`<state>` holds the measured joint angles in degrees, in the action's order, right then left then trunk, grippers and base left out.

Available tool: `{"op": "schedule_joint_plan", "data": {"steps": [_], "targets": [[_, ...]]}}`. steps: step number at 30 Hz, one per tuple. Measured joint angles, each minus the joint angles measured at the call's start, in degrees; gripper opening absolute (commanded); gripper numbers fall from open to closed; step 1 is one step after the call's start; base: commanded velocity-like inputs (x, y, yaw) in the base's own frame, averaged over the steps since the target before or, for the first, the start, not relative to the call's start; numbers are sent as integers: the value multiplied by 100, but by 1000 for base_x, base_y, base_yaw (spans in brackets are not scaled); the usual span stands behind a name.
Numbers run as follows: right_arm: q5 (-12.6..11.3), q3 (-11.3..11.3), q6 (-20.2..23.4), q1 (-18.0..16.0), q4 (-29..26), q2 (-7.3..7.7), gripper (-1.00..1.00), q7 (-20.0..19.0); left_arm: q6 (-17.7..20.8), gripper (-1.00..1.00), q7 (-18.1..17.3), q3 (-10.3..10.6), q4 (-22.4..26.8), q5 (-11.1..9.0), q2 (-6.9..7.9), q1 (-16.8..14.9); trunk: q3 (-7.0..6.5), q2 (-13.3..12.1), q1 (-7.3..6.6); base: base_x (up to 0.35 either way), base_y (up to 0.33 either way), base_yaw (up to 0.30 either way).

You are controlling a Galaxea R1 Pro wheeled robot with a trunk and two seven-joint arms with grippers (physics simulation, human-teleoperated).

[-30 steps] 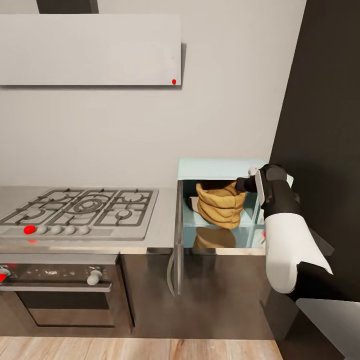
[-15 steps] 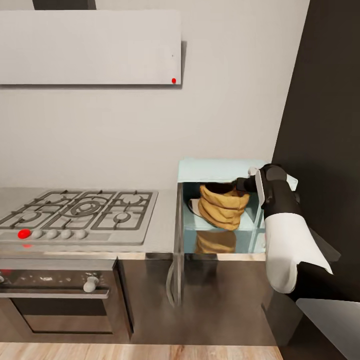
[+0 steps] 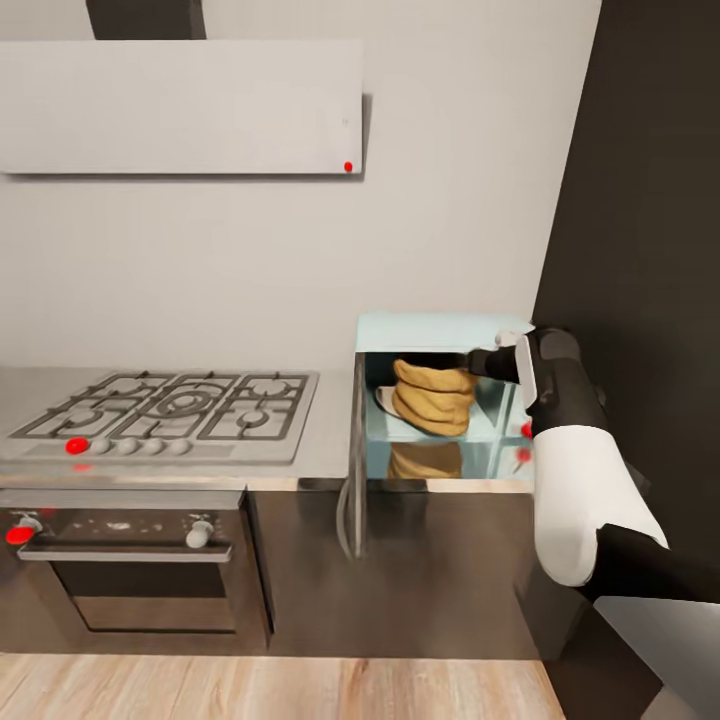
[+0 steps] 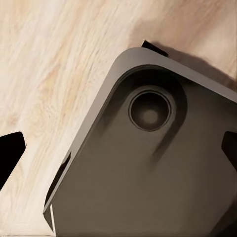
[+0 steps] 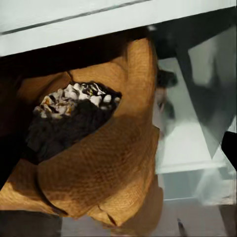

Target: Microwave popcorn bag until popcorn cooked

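Observation:
The pale mint-blue microwave (image 3: 440, 330) stands on the grey countertop (image 3: 325, 440) with its door (image 3: 354, 470) swung open to the left, seen edge-on. The tan popcorn bag (image 3: 432, 398) sits upright inside the cavity. In the right wrist view the popcorn bag (image 5: 103, 168) is close, its mouth showing pale and dark kernels. My right gripper (image 3: 480, 362) hovers at the cavity's upper right, beside the bag's top, open; one fingertip (image 5: 231, 148) shows at the picture's edge. My left gripper (image 4: 118, 153) is open, hanging over the robot's grey base.
A gas hob (image 3: 170, 405) lies left of the microwave, with a built-in oven (image 3: 130, 570) beneath it and a white slanted hood (image 3: 180, 105) above. A tall dark cabinet (image 3: 650, 250) rises right beside the microwave. Pale wood floor (image 3: 270, 690) runs along the cabinet fronts.
The whole picture has shifted, so the camera moved. My right gripper stays at the microwave's opening by the bag's top, and the bag stays inside.

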<state>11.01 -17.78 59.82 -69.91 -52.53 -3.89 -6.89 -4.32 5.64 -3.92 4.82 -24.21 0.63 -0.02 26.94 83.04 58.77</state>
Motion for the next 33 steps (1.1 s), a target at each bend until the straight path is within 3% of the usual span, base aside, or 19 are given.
{"op": "schedule_joint_plan", "data": {"steps": [6,8,11,12,16,17,23,26,33], "targets": [[-5,6,0,8,-212,0,100,0,1,100,-2,4,1,0,0,-3,0,0,0,-344,0,0],[1,7,-1,314,-424,-24,100,-9,2,100,-1,5,-1,0,0,-1,1,0,0,-329,0,0],[-5,63,-22,1183,-865,-56,100,-78,5,100,-2,7,-9,-5,0,-2,1,0,-1,-223,0,0],[-2,77,-300,1350,-880,-79,100,-100,4,100,-1,7,-11,-6,0,0,1,0,-2,-72,0,0],[24,93,-1488,1811,-883,-550,100,-121,7,100,-4,1,-5,-8,0,-4,0,0,-3,-20,0,0],[31,93,-1690,1901,-883,-602,100,-127,6,100,-3,0,-5,-9,0,-2,0,0,-4,-4,0,0],[20,99,-4046,2461,-880,-602,100,-503,4,100,-5,7,-4,-8,0,-3,0,0,-4,-1,0,0],[44,99,-4335,2562,-1017,-602,100,-602,1,100,-1,3,4,-6,0,-1,0,0,-4,0,0,0],[43,100,-4370,2575,-952,-602,100,-591,9,100,-4,33,15,52,-4,-1,0,1,-7,203,0,0]]}}
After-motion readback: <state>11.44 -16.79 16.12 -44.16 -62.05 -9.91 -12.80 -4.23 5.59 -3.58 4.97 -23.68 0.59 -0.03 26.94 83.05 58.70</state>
